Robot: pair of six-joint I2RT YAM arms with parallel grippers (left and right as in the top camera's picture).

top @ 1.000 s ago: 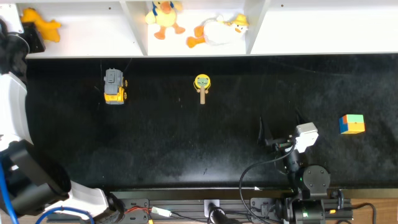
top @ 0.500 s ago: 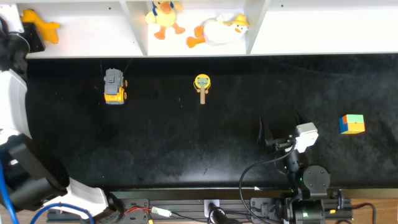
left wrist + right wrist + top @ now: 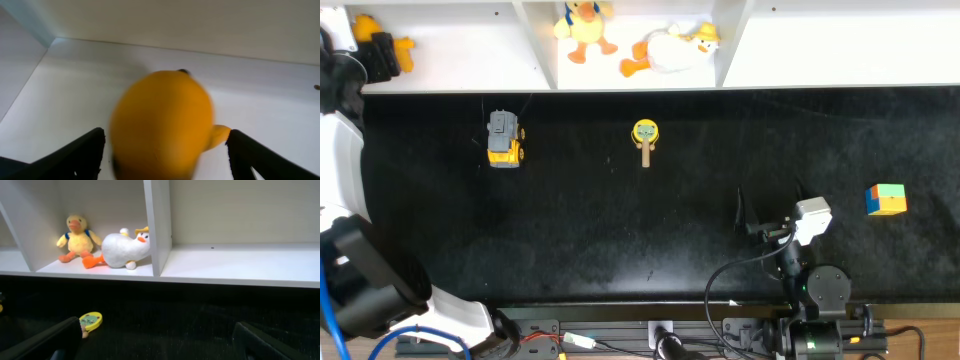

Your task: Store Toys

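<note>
fingers (image 3: 92, 150) of left gripper (image 3: 166, 135) spread wide, flanking orange duck toy (image 3: 162, 125) on floor of left shelf compartment (image 3: 75, 75). right gripper (image 3: 157, 325) splayed, empty, above black mat (image 3: 200, 315). step judged: depositing duck. next: back out clear, then fetch toy truck (image 3: 504, 138).
</note>
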